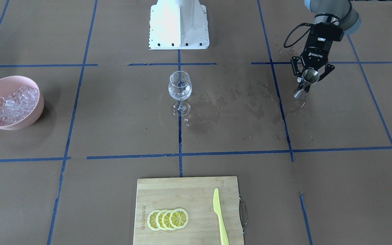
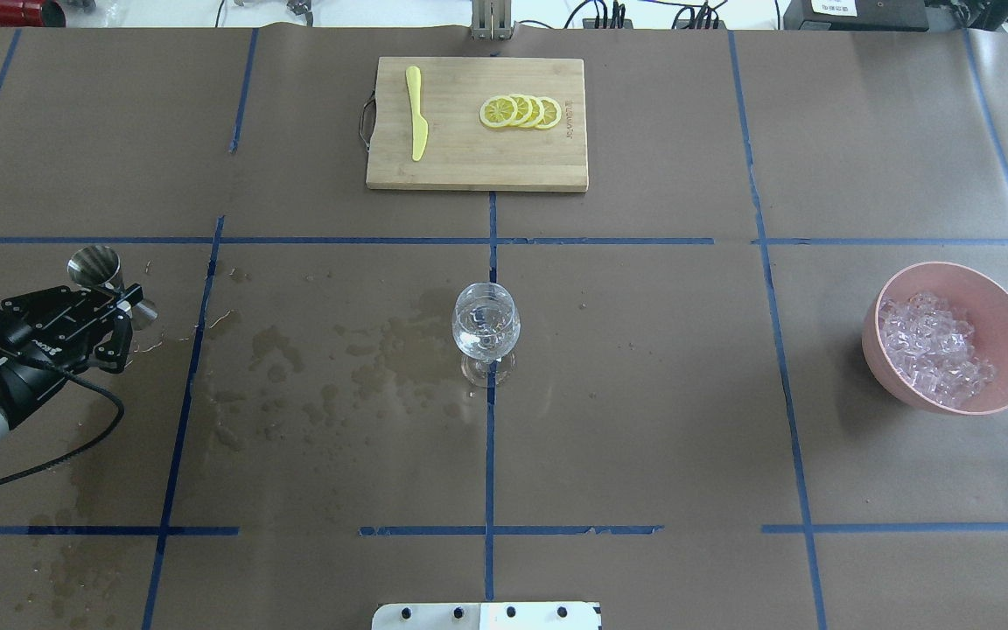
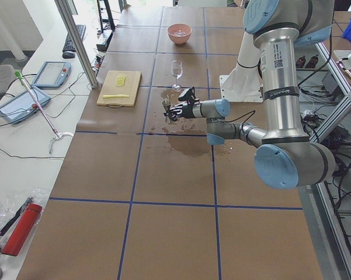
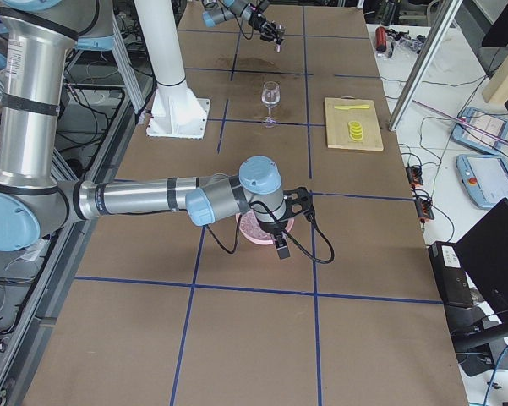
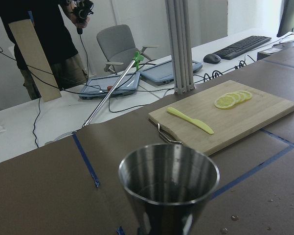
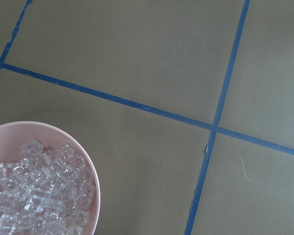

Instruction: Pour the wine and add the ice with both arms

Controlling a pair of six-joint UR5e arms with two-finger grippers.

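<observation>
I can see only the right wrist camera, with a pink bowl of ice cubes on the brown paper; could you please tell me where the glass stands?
Observer: The wine glass stands upright at the table's middle, on a blue tape line, well apart from the bowl.
Operator: Thank you. Does the left gripper hold anything?
Observer: Yes, the left gripper is shut on a steel jigger, wide mouth upward.
Operator: What lies beyond the glass?
Observer: A cutting board with lemon slices and a yellow knife.

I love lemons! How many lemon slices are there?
4 lemon slices, all in one overlapping row on the board, left of the knife in the front-facing view. Another could hide underneath.
</observation>
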